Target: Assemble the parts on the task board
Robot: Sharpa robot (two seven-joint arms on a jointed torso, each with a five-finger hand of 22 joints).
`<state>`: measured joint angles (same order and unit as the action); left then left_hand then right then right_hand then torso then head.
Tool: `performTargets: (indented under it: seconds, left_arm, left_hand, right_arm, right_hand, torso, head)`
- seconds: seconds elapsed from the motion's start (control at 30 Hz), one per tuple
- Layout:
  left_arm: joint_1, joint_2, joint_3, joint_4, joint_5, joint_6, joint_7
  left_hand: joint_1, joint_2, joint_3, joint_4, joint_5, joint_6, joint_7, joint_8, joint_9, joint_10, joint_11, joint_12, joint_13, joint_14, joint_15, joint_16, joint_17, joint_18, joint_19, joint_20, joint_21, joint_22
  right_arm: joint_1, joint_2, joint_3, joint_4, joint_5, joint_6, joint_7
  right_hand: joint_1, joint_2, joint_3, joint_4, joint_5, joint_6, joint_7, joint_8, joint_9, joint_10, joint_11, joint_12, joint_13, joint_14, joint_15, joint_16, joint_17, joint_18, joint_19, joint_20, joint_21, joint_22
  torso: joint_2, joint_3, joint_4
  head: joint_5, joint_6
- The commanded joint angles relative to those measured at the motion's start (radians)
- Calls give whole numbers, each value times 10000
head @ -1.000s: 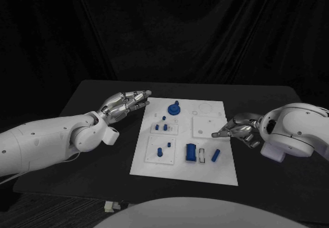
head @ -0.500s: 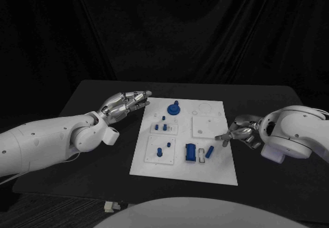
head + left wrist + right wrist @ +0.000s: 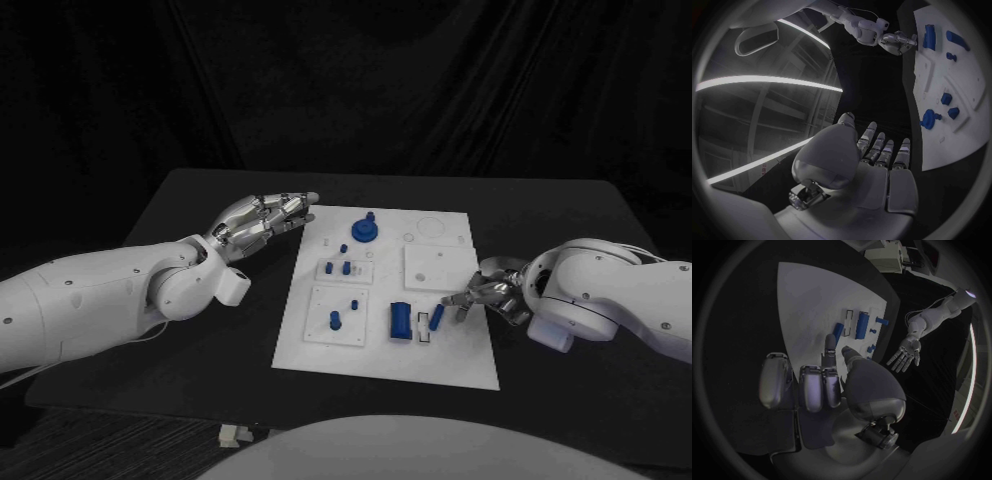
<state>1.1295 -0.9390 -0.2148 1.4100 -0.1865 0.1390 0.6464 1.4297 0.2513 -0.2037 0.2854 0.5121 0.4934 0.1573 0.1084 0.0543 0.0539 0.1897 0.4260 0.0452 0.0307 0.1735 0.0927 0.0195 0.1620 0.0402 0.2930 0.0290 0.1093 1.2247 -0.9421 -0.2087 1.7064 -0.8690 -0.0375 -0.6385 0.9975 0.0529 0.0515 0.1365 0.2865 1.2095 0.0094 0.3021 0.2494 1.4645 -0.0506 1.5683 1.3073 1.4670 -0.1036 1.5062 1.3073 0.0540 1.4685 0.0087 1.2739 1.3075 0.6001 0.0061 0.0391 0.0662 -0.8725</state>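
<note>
On the white board, several blue parts are seated already; I judge one left, a small blue piece my right hand reaches for beside its slot. Left hand spread, idle.

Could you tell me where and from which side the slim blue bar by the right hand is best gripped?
Probably across its long sides near the middle, from above. The bar lies flat on the board, an empty slot beside it, and the right hand is already over it.
</note>
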Motion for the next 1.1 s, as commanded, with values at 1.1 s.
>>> performTargets:
  seconds: [1.1]
  left_arm:
    - [-11, 6, 9, 32, 18, 205, -11]
  left_hand:
    - [89, -9, 62, 25, 39, 213, 527, 104, 29, 146, 65, 155, 18, 9, 142, 100, 17, 18, 86, 2, 65, 18]
  right_arm:
    - [-271, 1019, 5, -926, -765, 765, -272]
  right_hand:
    - [10, -64, -72, -191, -462, -761, 334, -1325, -110, 1063, 142, 25, 2635, 517, 38, -558, -601, 181, 525, -3, -1178, 1606]
  torso:
    - [-6, 2, -1]
  head:
    - [-11, -2]
